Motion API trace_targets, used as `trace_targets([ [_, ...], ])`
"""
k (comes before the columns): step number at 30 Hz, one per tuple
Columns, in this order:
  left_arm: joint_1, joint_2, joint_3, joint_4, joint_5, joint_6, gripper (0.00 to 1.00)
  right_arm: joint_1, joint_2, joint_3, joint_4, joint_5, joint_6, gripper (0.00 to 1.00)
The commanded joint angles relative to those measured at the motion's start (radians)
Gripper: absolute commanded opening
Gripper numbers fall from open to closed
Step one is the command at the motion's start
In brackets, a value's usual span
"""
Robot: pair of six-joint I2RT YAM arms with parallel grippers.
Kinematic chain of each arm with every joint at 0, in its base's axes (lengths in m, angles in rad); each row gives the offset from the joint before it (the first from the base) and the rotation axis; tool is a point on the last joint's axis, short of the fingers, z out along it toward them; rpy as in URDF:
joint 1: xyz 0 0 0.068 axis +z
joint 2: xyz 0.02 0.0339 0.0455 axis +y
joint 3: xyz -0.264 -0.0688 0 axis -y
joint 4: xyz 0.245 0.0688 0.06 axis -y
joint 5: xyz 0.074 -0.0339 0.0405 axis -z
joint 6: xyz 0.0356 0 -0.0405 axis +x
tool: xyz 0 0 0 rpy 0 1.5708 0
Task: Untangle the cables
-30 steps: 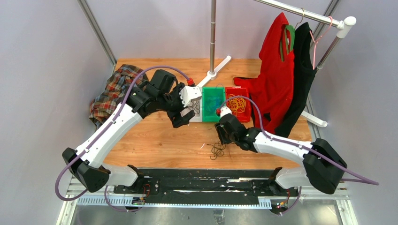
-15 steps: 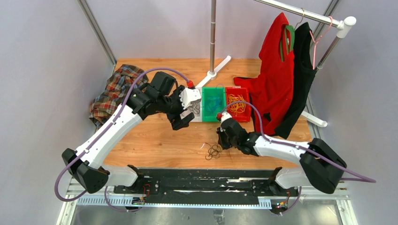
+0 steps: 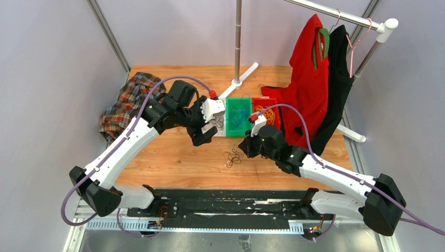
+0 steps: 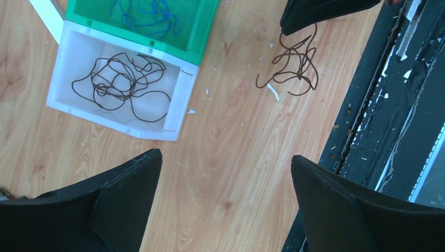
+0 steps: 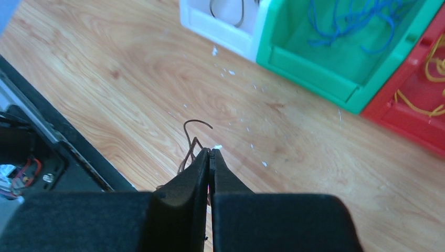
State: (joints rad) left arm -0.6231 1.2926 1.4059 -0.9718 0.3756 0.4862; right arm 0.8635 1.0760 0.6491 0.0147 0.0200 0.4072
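A loose dark cable (image 3: 233, 156) dangles over the wooden table, pinched at its top by my right gripper (image 3: 246, 149). The right wrist view shows that gripper (image 5: 210, 151) shut, with the cable (image 5: 191, 136) curling out past the tips. In the left wrist view the same cable (image 4: 294, 65) hangs from the right gripper's black fingers (image 4: 315, 13). My left gripper (image 4: 224, 155) stands wide open above bare wood, holding nothing, beside a white bin (image 4: 173, 113) of black cables (image 4: 118, 84). Blue cables (image 5: 346, 21) lie in the green bin (image 5: 315, 73), and yellow cables (image 5: 435, 63) in the red bin (image 5: 414, 118).
The three bins sit in a row at mid-table (image 3: 239, 131). A plaid cloth (image 3: 128, 102) lies at the back left. Red (image 3: 307, 89) and black (image 3: 336, 89) garments hang from a rack at the right. The rack's pole foot (image 3: 239, 81) stands behind the bins. A black rail (image 3: 231, 202) runs along the near edge.
My right gripper closed on the dark cable and carried it left and toward the bins. The left arm stayed where it was, open.
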Motion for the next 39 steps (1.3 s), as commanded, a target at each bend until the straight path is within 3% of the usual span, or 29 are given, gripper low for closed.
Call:
trace_targets([
  [1, 0.054, -0.026, 0.009, 0.018, -0.01, -0.005, 0.98, -0.014, -0.035, 0.107, 0.003, -0.001, -0.025, 0.01],
  [6, 0.217, -0.016, 0.02, 0.049, 0.004, -0.055, 0.98, -0.037, 0.073, 0.298, -0.002, 0.006, -0.096, 0.01],
  [18, 0.512, -0.049, 0.041, 0.13, 0.082, -0.13, 0.98, -0.041, 0.547, 0.768, -0.024, 0.181, -0.325, 0.01],
  [27, 0.542, -0.069, -0.006, 0.151, 0.111, -0.129, 0.98, -0.046, 0.815, 0.918, -0.016, 0.257, -0.418, 0.01],
  [28, 0.542, -0.072, -0.011, 0.162, 0.108, -0.133, 0.98, -0.046, 0.829, 0.929, -0.021, 0.267, -0.425, 0.06],
  [30, 0.543, -0.079, -0.023, 0.19, 0.09, -0.15, 0.98, -0.046, 0.843, 0.943, -0.037, 0.289, -0.429, 0.28],
  [32, 0.543, -0.084, -0.042, 0.218, 0.071, -0.155, 0.98, -0.046, 0.829, 0.938, -0.04, 0.305, -0.422, 0.62],
  [33, 0.543, -0.085, -0.051, 0.228, 0.064, -0.154, 0.98, -0.046, 0.813, 0.929, -0.038, 0.313, -0.421, 0.67],
  [36, 0.546, -0.078, -0.069, 0.24, 0.054, -0.146, 0.98, -0.047, 0.751, 0.883, -0.024, 0.355, -0.42, 0.69],
  [39, 0.549, -0.086, -0.099, 0.274, 0.053, -0.148, 0.98, -0.048, 0.637, 0.733, 0.052, 0.415, -0.432, 0.7],
])
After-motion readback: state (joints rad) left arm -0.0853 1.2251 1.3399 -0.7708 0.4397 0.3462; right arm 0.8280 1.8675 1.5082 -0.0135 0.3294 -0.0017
